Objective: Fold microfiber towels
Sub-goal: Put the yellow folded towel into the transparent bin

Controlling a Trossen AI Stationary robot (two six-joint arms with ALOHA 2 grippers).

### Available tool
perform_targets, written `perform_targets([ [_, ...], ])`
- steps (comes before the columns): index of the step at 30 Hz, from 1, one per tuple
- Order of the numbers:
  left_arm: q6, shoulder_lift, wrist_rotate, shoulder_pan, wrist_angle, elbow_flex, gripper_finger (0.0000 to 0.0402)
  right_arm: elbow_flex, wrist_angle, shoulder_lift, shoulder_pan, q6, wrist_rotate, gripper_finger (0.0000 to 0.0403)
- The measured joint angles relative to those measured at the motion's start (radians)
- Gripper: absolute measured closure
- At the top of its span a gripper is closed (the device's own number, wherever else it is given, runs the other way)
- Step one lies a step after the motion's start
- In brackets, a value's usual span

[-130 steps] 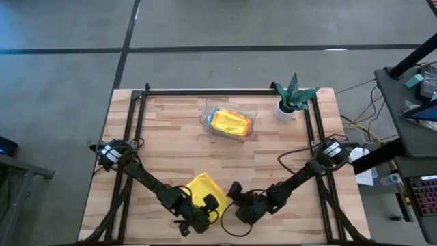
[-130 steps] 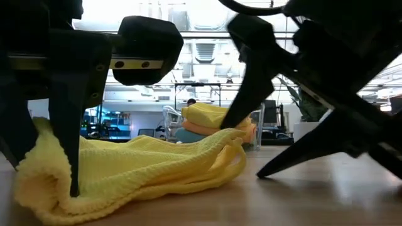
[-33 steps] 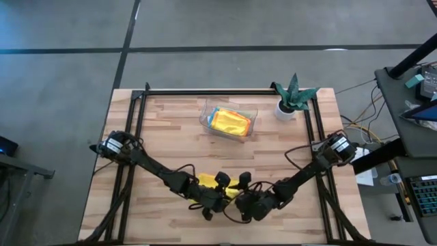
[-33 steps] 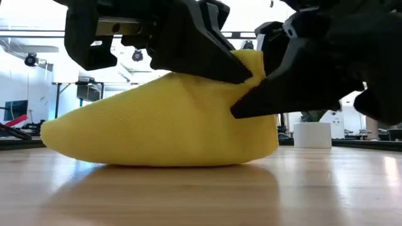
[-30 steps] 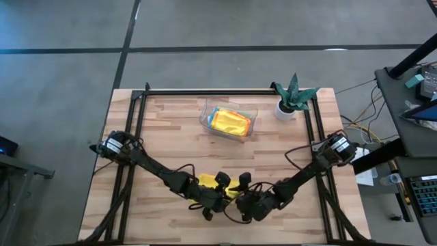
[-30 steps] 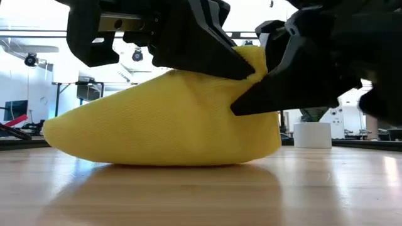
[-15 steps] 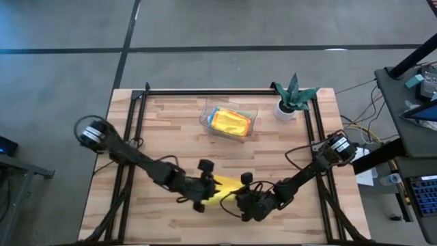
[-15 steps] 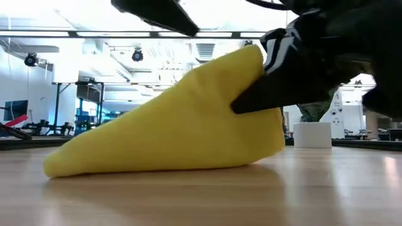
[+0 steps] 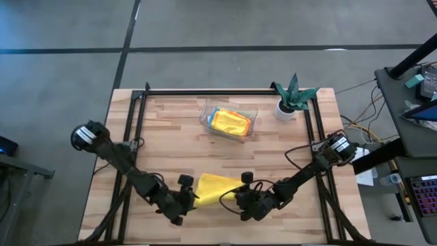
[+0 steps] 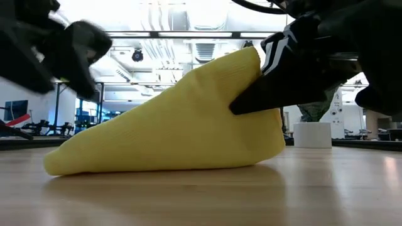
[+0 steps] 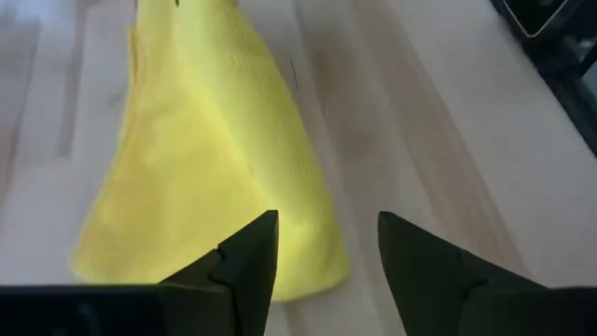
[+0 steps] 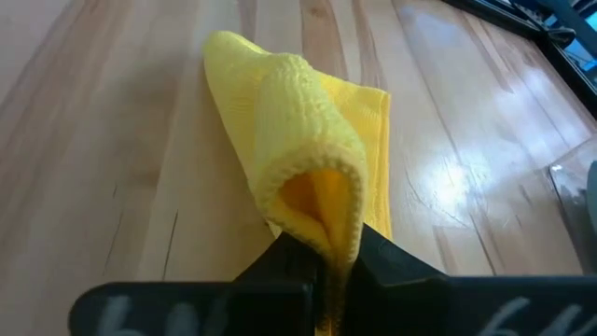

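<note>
One yellow towel point(image 9: 217, 188) lay part-folded near the table's point(image 9: 171, 130) front edge. The right gripper point(image 9: 240, 199) pinched its raised end; the left gripper point(image 9: 187, 198), fingers spread, hovered beside it. Other towels point(image 9: 229, 121) sat in the tray point(image 9: 205, 116); the fold looked unfinished.

Right gripper point(image 12: 328, 266) pinched tight on the raised end of the yellow towel point(image 9: 217, 187), arm low over the table, reaching in from the towel's right. Left gripper point(image 11: 322, 257) just off the towel's left end, fingers parted, nothing between them, arm stretched low.
</note>
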Motion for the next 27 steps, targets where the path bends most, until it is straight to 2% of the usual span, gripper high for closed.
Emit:
perform_targets([
  [10,-0.019,0.064,-0.006,-0.021,0.161,-0.057,0.0232,0.0,0.0,0.0,-0.006,0.035,0.0,0.0394],
  [21,0.016,0.14,-0.019,-0.001,0.157,-0.039,0.0232,0.0,0.0,0.0,-0.006,0.038,-0.001,0.0394],
  [24,0.016,0.15,-0.023,-0.001,0.158,-0.039,0.022,0.0,0.0,0.0,-0.006,0.038,-0.001,0.0394],
  [27,0.02,0.159,-0.023,0.001,0.16,-0.039,0.019,0.0,0.001,0.0,-0.006,0.039,-0.001,0.0394],
])
